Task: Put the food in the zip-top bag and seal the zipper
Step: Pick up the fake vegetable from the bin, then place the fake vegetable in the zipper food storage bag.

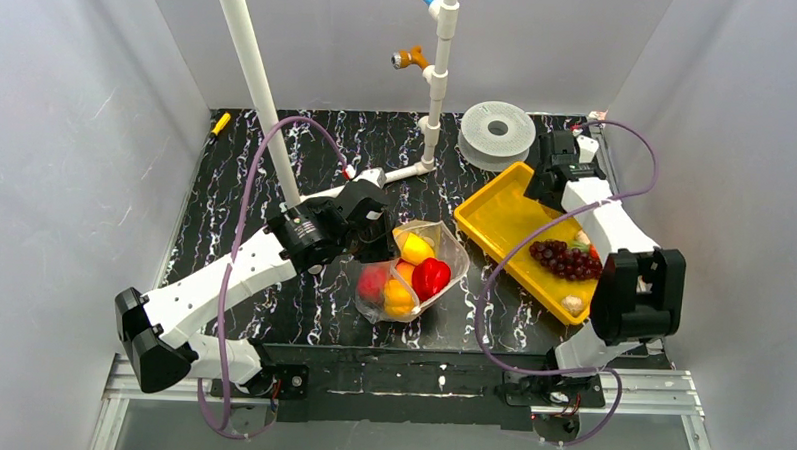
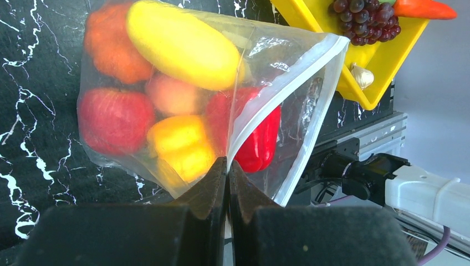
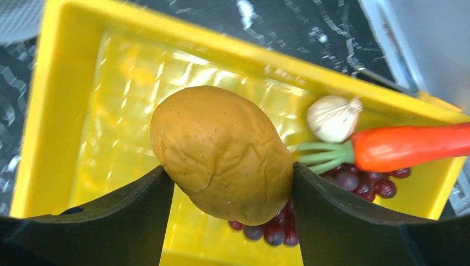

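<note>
The zip-top bag (image 1: 413, 271) lies mid-table, mouth open toward the right. It holds red, orange and yellow food: a red pepper (image 2: 258, 138), a yellow pepper (image 2: 180, 144), a tomato (image 2: 113, 119) and a long yellow piece (image 2: 183, 44). My left gripper (image 1: 377, 244) (image 2: 228, 166) is shut on the bag's whitish zipper strip (image 2: 288, 83). My right gripper (image 1: 548, 185) (image 3: 230, 183) hangs over the far end of the yellow tray (image 3: 61, 100), shut on a brown potato (image 3: 221, 155). Purple grapes (image 1: 568, 259) (image 3: 360, 185), a carrot (image 3: 410, 147) and a garlic bulb (image 3: 332, 117) lie in the tray.
White PVC pipes (image 1: 250, 70) (image 1: 440, 76) rise at the back. A grey spool (image 1: 496, 133) lies behind the tray (image 1: 495, 223). A small yellow item (image 1: 220, 123) sits at the back left. White walls close in three sides.
</note>
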`<state>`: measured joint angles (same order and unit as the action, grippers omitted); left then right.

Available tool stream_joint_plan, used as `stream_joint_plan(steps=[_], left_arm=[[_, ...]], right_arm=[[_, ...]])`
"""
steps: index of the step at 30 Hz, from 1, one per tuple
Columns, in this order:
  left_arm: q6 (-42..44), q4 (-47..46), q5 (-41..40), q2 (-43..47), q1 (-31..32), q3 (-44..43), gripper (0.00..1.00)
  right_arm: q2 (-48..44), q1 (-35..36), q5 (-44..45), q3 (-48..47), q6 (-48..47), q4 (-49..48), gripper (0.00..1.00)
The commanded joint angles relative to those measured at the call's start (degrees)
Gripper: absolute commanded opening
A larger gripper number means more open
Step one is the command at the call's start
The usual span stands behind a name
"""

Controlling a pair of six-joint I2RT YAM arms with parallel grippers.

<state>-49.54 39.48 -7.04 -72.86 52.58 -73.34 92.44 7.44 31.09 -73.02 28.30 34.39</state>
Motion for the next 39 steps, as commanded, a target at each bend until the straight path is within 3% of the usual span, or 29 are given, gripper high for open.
stream_joint_plan(steps=[1,10,18,25,34,39], left_arm=[[0.1,0.9,-0.2,0.5,-0.3,-1.1,0.00],[0.4,0.5,-0.1,0.0,-0.3,-1.4,0.00],[0.7,-0.2,0.5,-1.1,-0.2,-1.8,0.00],[0.9,-0.8,0.9,-1.3,-0.2,-2.3,0.00],[1.0,-0.8,1.4,-1.1,-0.2,-3.8,0.00],[0.5,-0.7,1.4,-0.2,-0.3,-4.0,0.00]], right_arm=[[-6.3,3.8,-7.3,2.5,-4.0,-3.9,0.09],[-14.4,13.0,-15.1,2.7,-6.7,-1.6,0.09],[-28.3,14.8,-33.7,8.9,-7.6,-5.4,0.13],[-37.2,23.1,-45.5,12.8,-10.4,-8.7,0.21],[-37.9,34.5,-45.1,14.7,-11.5,-11.9,0.35],[-35.2,37.5,-44.0,14.3,-11.8,-11.7,0.50]])
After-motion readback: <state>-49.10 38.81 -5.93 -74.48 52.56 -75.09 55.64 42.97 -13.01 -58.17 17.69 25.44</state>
